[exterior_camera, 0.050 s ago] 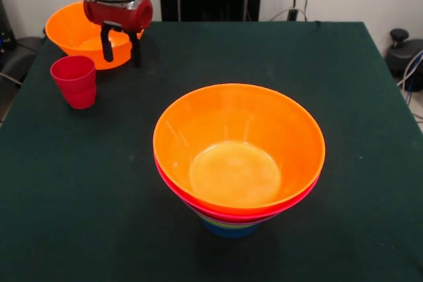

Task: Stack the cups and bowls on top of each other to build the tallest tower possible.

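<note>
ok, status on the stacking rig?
Hand open, empty, over the table beside the loose orange bowl. Tower standing, orange bowl on top. Red cup loose beside the hand. Nothing in the way.

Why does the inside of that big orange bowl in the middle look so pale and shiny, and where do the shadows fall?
Front view: the top bowl of the tower shows a pale washed-out patch on its floor, glare from light above; its shadow pools on the table under the stack; the red cup throws only a faint shadow.

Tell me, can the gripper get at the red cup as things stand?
Probably yes. The gripper hangs open over the table just beside the red cup, which stands upright alone, with nothing over it.
</note>
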